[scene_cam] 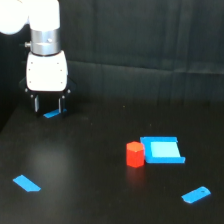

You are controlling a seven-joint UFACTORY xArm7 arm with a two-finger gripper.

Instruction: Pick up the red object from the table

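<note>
Red object (pixel 135 153) stands upright on the table (pixel 90 190), at about five o'clock from the frame's centre. It looks like a stubby, stiff block, probably light and not fragile, with flat side faces that should give the fingers sound purchase. A flat blue rectangular piece (pixel 161 150) touches its three o'clock side, so a grip across the free faces, from twelve to six o'clock, seems safest. Far off at ten o'clock, the gripper (pixel 48 107) hangs low with jaws parted, a small blue piece (pixel 51 114) lying between them, apparently ungrasped.
</note>
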